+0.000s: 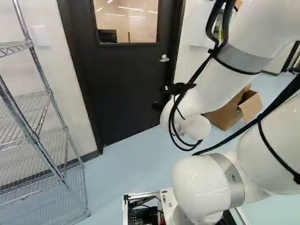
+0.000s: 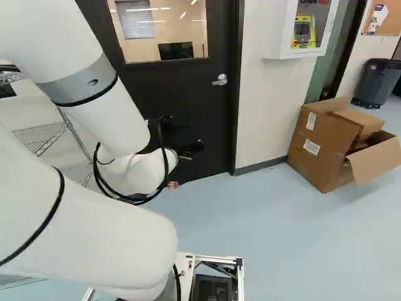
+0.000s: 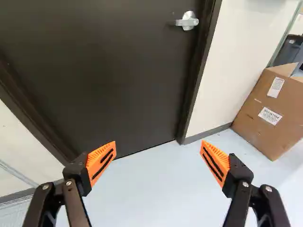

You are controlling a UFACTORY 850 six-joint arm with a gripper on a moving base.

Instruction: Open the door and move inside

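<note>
Black door [image 3: 104, 71] closed | metal handle [image 3: 188, 21] ahead | pincer [image 2: 189, 150] spread wide

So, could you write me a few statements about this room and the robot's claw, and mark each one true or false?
1. The dark door is shut. True.
2. The gripper is clamped on the door handle. False: it stands open, its two fingers well apart and short of the handle.
3. The door has a window in its upper part. True.
4. The cardboard box is closed up. False: its flaps stand open.
5. The wire shelf is on the same side of the door as the handle. False: it is on the opposite side.
</note>
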